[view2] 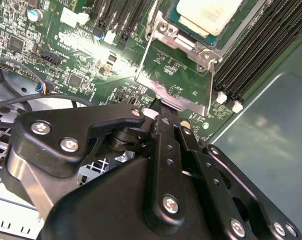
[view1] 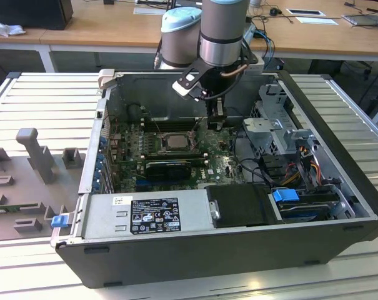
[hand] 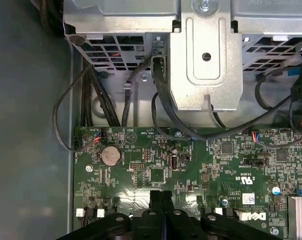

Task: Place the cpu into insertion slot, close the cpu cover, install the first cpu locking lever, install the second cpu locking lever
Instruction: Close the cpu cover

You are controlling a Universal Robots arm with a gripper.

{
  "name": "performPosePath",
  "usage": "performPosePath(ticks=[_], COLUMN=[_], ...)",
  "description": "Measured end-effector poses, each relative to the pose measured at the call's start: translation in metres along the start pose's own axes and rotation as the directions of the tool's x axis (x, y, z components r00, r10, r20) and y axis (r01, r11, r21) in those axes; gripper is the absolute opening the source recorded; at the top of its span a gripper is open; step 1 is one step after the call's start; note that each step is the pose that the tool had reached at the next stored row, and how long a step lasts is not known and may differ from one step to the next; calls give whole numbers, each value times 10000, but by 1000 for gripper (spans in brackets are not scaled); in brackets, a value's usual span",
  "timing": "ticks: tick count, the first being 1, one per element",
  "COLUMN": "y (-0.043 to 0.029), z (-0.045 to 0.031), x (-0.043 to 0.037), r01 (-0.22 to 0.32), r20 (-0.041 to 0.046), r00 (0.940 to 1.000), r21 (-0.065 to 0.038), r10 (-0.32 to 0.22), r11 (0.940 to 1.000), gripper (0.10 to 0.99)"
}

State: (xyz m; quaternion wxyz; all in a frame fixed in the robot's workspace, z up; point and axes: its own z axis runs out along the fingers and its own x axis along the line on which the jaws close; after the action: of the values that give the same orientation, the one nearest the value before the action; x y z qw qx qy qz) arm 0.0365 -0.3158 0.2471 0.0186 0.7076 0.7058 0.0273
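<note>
The cpu (view2: pixel 208 15), a pale silver square, lies in the insertion slot (view2: pixel 203 54) on the green board; the exterior view shows the cpu (view1: pixel 175 140) mid-board inside the open case. The cpu cover (view2: pixel 183 102), a thin silvery frame, is tilted up off the slot, with board showing through its window. My gripper (view2: pixel 160 107) is shut, fingers pressed together, and its tips sit against the cover's raised free edge. In the exterior view the gripper (view1: pixel 217 125) hangs to the exterior view's right of the cpu. The closed fingers (hand: pixel 161 197) hover just above the board.
Black memory slots (view2: pixel 250 55) flank the socket. A metal drive cage (hand: pixel 205 65) with black cables (hand: pixel 160 100) stands beyond the board edge. A black card (view1: pixel 170 165) lies near the socket. The power supply (view1: pixel 145 215) fills the case's near side.
</note>
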Motion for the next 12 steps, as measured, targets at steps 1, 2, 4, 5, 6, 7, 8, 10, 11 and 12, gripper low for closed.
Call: performPosePath(ticks=[1,2,4,5,6,7,8,10,11,12], y=[-11,-20,-29,-35,-37,-44,-54,-70,-79,-85], z=[-2,-3,-3,-3,-3,-4,-5,-6,-6,-7], x=[0,-1,-1,0,-1,0,0,0,-1,-1], r01=[-1,-1,0,-1,-1,-1,-1,0,0,-1], r20=[2,4,3,3,3,2,3,3,3,3], r00=[10000,10000,10000,10000,10000,10000,10000,10000,10000,10000], r21=[0,1,0,1,1,1,1,1,1,1], r10=[1,1,0,1,1,1,1,0,0,1], r11=[10000,10000,10000,10000,10000,10000,10000,10000,10000,10000], gripper=[106,106,106,106,106,106,106,106,106,106])
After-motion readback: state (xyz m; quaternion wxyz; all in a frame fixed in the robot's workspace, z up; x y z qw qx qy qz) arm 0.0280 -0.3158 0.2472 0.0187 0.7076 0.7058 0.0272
